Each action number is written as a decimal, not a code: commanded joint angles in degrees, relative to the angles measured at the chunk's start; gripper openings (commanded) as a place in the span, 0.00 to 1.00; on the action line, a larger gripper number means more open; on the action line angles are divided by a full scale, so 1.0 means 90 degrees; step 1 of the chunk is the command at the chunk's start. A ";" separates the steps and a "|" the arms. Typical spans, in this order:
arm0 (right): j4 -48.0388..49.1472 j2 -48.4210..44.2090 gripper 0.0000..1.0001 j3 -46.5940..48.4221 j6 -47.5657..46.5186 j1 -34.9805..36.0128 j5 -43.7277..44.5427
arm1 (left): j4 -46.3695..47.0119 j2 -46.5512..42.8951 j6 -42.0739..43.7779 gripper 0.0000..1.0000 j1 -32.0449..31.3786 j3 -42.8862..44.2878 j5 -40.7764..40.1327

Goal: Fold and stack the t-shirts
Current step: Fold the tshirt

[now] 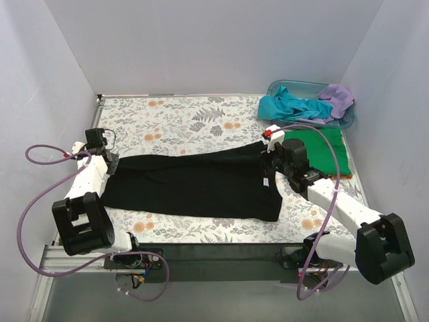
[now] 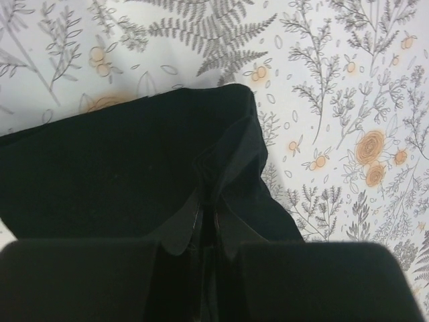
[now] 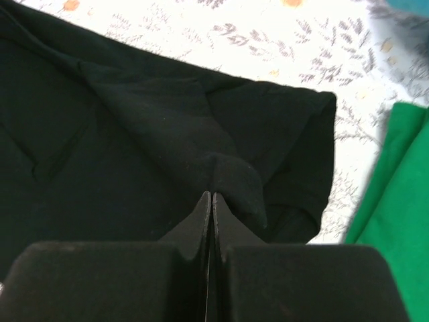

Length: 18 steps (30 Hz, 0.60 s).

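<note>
Table [image 1: 174, 114] beyond the black t-shirt [image 1: 194, 184] lies open; green t-shirt [image 1: 328, 151] and tub [image 1: 295, 84] apparently crowd the far-right corner.

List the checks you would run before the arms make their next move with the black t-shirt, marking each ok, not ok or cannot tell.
1. Left gripper shut on the black t-shirt: ok.
2. Right gripper shut on its other end: ok.
3. Both fabric layers caught in each pinch: cannot tell.
4. Green t-shirt apart from the black one: ok.
5. Teal t-shirt and lilac t-shirt over at the blue tub, off the fold area: ok.
</note>
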 commanded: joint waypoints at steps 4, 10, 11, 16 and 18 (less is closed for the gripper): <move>-0.0300 -0.0542 0.01 -0.0435 0.0350 0.0055 -0.0190 | -0.0553 -0.0481 -0.0502 0.00 0.0217 -0.0259 -0.0434; -0.0544 -0.1040 0.01 -0.0991 0.0837 0.0143 -0.0414 | -0.0612 -0.0432 -0.0513 0.00 0.0471 -0.0464 -0.0279; -0.0554 -0.1137 0.01 -0.1069 0.0916 0.0163 -0.0511 | -0.0593 -0.0413 -0.0512 0.00 0.0481 -0.0494 -0.0278; -0.0652 -0.1343 0.01 -0.1548 0.1180 0.0338 -0.0571 | -0.0641 -0.0373 -0.0532 0.00 0.0501 -0.0591 -0.0317; -0.0807 -0.1441 0.01 -0.1636 0.1278 0.0378 -0.0532 | -0.0748 -0.0393 -0.0610 0.00 0.0501 -0.0572 -0.0366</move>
